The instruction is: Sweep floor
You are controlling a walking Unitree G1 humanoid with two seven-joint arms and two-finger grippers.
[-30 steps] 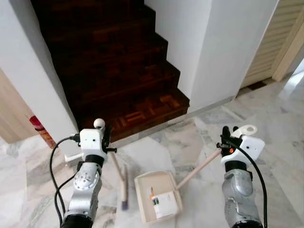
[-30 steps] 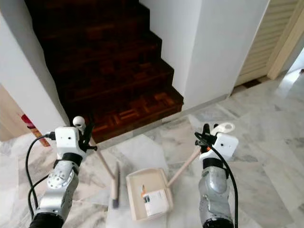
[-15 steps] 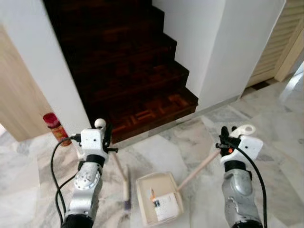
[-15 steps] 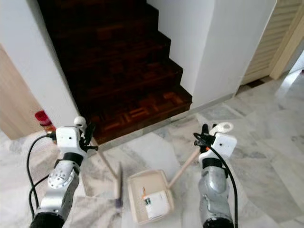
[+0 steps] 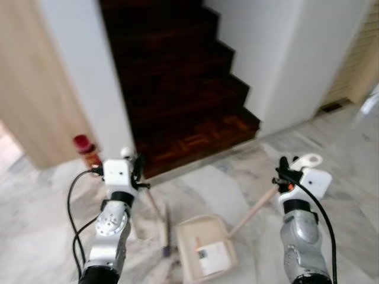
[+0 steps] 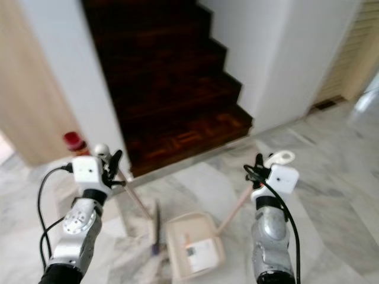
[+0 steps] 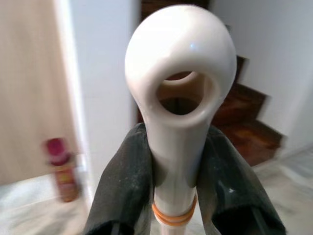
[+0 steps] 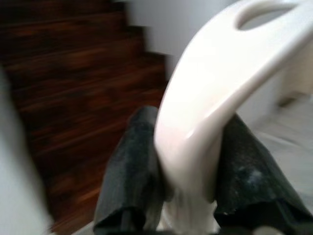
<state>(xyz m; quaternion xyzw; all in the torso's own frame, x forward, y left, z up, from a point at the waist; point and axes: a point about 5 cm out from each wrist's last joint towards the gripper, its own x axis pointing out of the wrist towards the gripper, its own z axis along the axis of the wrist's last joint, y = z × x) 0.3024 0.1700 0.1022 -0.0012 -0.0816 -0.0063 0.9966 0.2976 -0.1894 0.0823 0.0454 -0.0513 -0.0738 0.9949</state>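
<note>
My left gripper (image 5: 138, 171) is shut on the white looped top of a broom handle (image 7: 179, 98); the thin shaft slants down to the broom head (image 5: 166, 235) on the marble floor. My right gripper (image 5: 282, 173) is shut on the cream handle (image 8: 205, 112) of a dustpan, whose wooden stick (image 5: 251, 209) runs down to the cream pan (image 5: 208, 255) lying between my arms. A printed label or card lies inside the pan.
Dark wooden stairs (image 5: 177, 89) rise straight ahead between white walls. A red spray can (image 5: 86, 150) stands on the floor by the left wall's corner, beside a pale wooden panel. A louvred door (image 5: 355, 65) is at the far right.
The whole view has swung left: the stairs shifted right and more of the wooden panel and red can came into sight. Both grippers hold their handles as before.
</note>
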